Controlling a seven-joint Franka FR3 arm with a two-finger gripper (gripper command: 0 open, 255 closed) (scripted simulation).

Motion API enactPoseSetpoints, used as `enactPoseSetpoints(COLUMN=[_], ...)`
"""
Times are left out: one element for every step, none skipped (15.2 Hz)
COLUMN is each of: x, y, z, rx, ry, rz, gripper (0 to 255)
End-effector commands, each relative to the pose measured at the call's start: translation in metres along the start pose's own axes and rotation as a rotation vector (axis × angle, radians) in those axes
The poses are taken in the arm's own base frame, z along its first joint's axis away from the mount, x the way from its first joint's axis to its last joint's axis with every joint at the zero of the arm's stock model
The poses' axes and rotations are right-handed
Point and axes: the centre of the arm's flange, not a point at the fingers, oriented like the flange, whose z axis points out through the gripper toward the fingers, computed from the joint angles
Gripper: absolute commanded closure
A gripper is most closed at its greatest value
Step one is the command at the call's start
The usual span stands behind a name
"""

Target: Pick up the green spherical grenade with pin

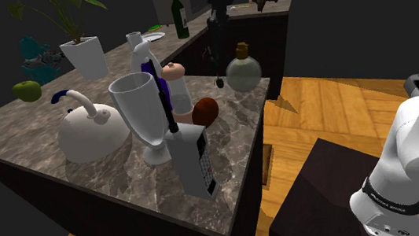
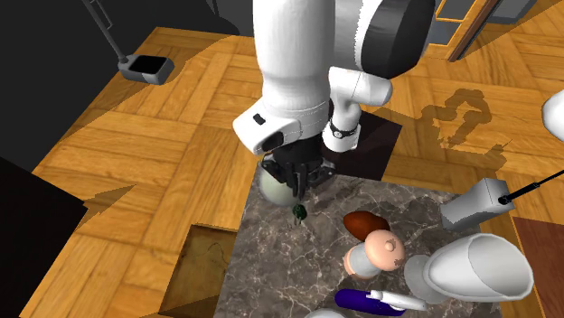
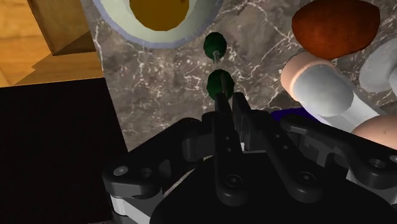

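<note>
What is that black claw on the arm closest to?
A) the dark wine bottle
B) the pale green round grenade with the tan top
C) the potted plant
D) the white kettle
B: the gripper hangs right beside the grenade at the counter's corner, well away from the other three.

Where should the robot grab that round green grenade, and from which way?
Best guess: the gold neck on top of the grenade, coming straight down from above. The grenade stands upright, and its belly is round and wide, so a grip may slip off; the neck is narrower. Right now the end effector is shut on the thin beaded pin beside it.
</note>
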Motion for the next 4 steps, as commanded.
enactPoseSetpoints(x=[0.0017, 0.0027, 0.0028, 0.0028], y=[-0.0011, -0.0017, -0.0018, -0.0018], z=[-0.0102, -0.0154, -0.0162, -0.0162], rx=[0.0, 0.0, 0.0, 0.0], ry=[-0.001, -0.001, -0.001, -0.001], rz=[0.0, 0.0, 0.0, 0.0], gripper=[255, 255, 255, 255])
